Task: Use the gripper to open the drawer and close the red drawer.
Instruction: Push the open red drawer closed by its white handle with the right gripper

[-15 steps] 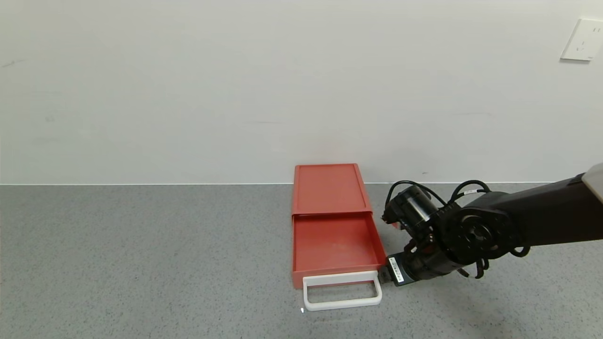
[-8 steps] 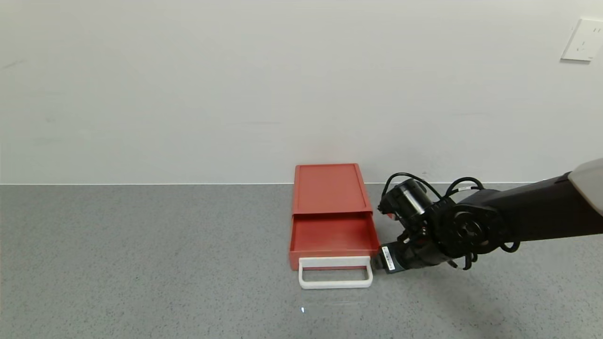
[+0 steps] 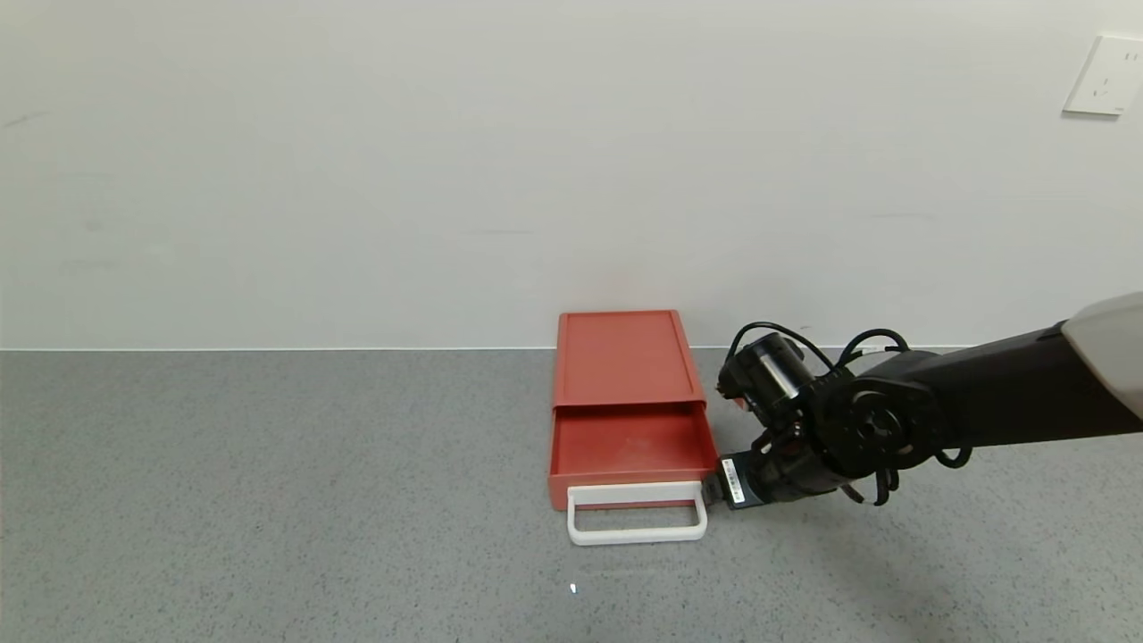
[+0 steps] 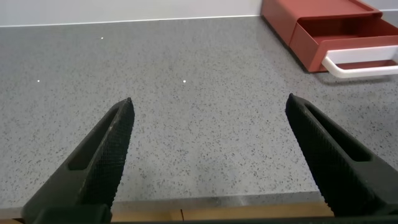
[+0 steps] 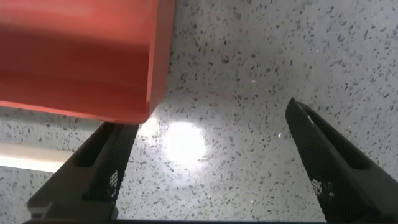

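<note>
Drawer [image 5: 81, 56] cut off by right wrist view's edge; handle [image 5: 25, 157] blurred.

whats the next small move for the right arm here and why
Probably keep pushing the tray toward the wall. The drawer is half open, its red tray showing in front of the box, and the right gripper sits at the front right corner beside the white handle, fingers open and holding nothing. The left gripper is parked away over the grey counter.
</note>
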You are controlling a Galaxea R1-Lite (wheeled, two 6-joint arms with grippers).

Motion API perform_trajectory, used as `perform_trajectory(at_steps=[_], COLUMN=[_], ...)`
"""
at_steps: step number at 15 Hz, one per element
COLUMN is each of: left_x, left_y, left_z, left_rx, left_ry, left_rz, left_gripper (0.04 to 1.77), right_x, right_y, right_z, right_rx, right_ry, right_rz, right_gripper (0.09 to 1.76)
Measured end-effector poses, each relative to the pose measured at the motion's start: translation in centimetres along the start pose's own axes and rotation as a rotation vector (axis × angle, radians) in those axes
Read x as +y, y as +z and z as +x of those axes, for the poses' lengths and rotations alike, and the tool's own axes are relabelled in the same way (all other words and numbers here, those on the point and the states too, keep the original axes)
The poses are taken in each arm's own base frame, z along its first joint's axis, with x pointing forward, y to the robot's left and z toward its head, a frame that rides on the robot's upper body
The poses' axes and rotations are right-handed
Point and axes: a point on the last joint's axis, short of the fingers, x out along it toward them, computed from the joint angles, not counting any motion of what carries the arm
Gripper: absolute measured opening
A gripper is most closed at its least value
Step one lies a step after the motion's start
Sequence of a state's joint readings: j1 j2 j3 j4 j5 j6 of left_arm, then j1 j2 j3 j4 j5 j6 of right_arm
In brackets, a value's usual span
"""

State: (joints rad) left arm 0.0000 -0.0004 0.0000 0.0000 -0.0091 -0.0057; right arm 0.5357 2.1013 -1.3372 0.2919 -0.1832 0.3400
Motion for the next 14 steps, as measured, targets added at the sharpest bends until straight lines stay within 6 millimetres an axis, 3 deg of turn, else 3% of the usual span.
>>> perform_trajectory(at_steps=[14], left_x=[0.0], left_y=[0.0], left_z=[0.0], left_rx=[0.000], left_ry=[-0.001], left_rz=[0.002], left_gripper=[1.75], right_x=[-0.2], right_y=[2.8], right_z=[1.5], right_rx=[-0.061], right_ry=[0.004], right_rz=[0.104], right_gripper=[1.71])
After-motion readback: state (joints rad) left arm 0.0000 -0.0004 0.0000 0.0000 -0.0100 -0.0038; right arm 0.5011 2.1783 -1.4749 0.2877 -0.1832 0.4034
